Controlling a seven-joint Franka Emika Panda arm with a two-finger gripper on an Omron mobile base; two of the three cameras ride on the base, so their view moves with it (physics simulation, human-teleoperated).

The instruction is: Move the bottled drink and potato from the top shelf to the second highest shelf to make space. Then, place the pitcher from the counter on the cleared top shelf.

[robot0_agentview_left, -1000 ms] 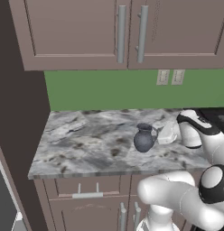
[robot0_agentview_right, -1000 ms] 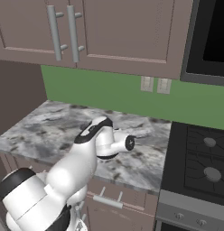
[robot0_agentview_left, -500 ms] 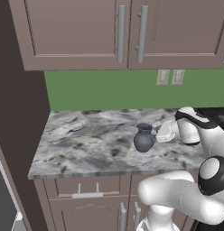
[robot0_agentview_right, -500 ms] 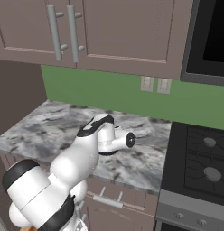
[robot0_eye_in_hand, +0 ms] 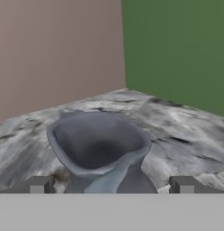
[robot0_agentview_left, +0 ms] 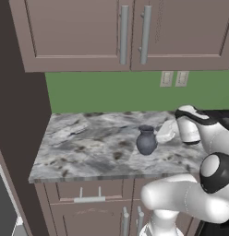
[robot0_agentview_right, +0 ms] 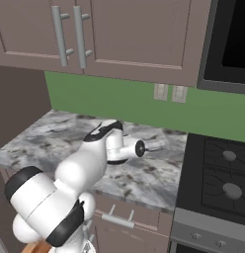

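Flaring smooth blue-grey pitcher (robot0_eye_in_hand: 100,155) lip, rounded belly, marbled counter (robot0_eye_in_hand: 186,135).

Light is even and diffuse in all three views, with no visible source and no glare. The grey-white marbled stone counter (robot0_agentview_left: 98,147) carries hardly any cast shadow. The dark blue-grey flared-lip pitcher (robot0_eye_in_hand: 100,153) looks soft and slightly blurred in the hand view, perhaps from closeness. Both base views are somewhat coarse, with straight, undistorted edges.
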